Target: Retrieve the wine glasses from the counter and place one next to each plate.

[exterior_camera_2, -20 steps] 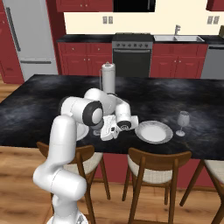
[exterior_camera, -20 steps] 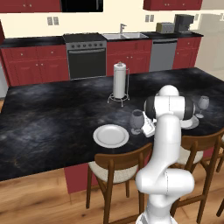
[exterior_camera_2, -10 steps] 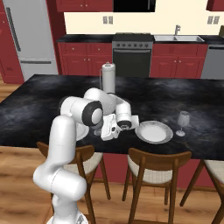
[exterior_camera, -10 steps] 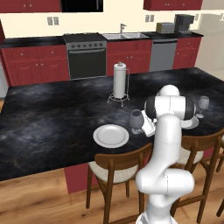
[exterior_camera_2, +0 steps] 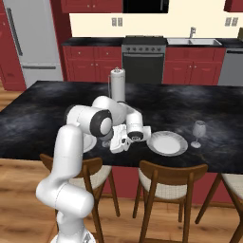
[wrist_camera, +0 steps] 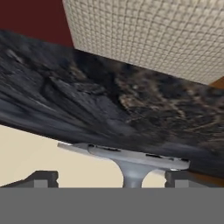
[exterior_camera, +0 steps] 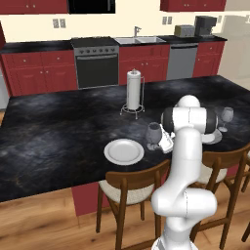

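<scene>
Wine glass foot [wrist_camera: 127,156] and stem between spread gripper [wrist_camera: 107,178] fingertips [wrist_camera: 41,178], on black marbled island top [wrist_camera: 87,100]

On the island top [exterior_camera: 58,132], one wine glass [exterior_camera: 154,134] stands just right of a plate [exterior_camera: 124,151], paper-towel roll [exterior_camera: 133,90] behind.

We are looking at our robot arm [exterior_camera: 188,161], and it is showing smooth, shiny white all over. It is made of fat round tubes joined like big elbows. Dark grey and black rings are sitting at the joints, like bands between the white parts. A round black cap is showing on the side of one joint. The white hand [exterior_camera_2: 121,140] at the end is boxy and small. The fingers [wrist_camera: 43,178] are looking dark grey, short and blocky.
</scene>
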